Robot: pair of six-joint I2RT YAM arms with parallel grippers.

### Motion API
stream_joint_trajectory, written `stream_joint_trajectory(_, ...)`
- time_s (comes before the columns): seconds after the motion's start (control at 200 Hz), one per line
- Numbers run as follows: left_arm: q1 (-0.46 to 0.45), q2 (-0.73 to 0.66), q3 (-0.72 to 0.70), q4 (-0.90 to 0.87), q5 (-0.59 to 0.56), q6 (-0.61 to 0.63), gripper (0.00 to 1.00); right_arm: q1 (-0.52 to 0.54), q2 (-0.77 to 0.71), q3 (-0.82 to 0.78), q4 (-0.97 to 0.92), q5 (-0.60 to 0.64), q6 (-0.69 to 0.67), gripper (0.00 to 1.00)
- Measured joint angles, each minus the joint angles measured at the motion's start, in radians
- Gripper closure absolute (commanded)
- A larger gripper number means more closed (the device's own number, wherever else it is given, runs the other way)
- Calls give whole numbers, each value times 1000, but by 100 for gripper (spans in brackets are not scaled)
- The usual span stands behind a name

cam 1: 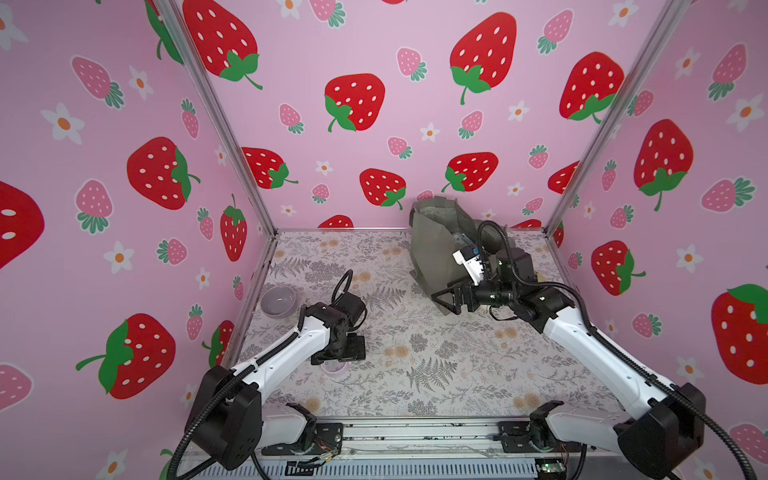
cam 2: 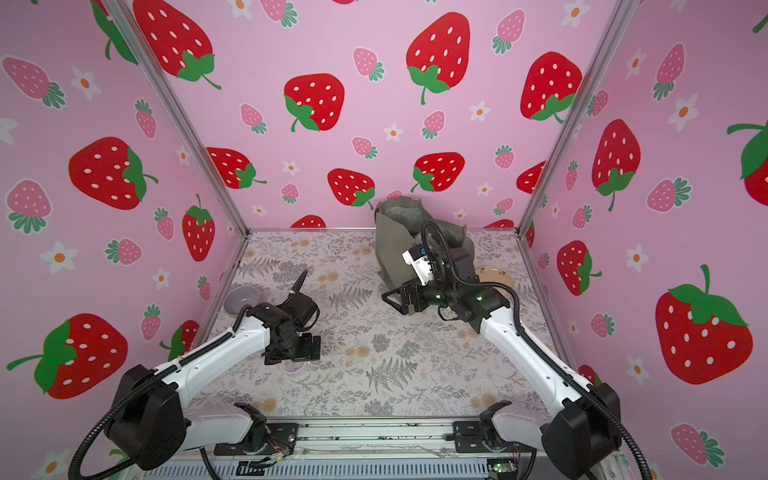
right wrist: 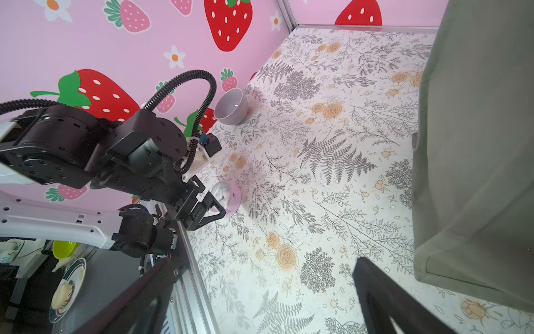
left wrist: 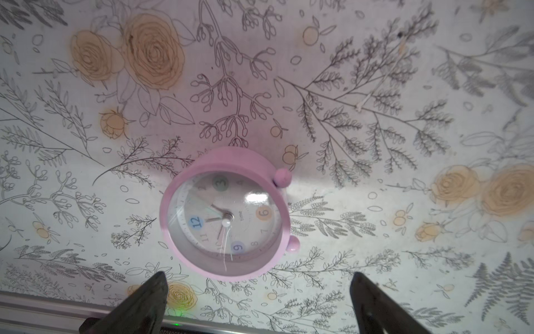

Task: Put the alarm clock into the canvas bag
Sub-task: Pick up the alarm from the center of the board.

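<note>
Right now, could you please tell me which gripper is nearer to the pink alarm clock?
Left. The left gripper hangs open just above the alarm clock; the right gripper is open far off, beside the canvas bag.

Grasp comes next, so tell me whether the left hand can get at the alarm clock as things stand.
Probably yes. The left hand hangs open just above the alarm clock, fingers spread, and nothing lies between hand and clock.
</note>
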Motion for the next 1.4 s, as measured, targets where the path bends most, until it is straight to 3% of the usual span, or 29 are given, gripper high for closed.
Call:
stream_joint_trajectory(0.215, 49, 84, -24, 44, -3, 9, 1, 0, 3, 0, 18, -10, -1, 0)
stream_joint_trajectory(0.996, 96, 31, -69, 95, -25, 4, 1, 0, 28, -2, 18, -9, -19, 0)
stream_joint_trajectory(1.401, 100, 75, -106, 145, -11, -1, 0, 0, 13, -8, 17, -9, -19, 0)
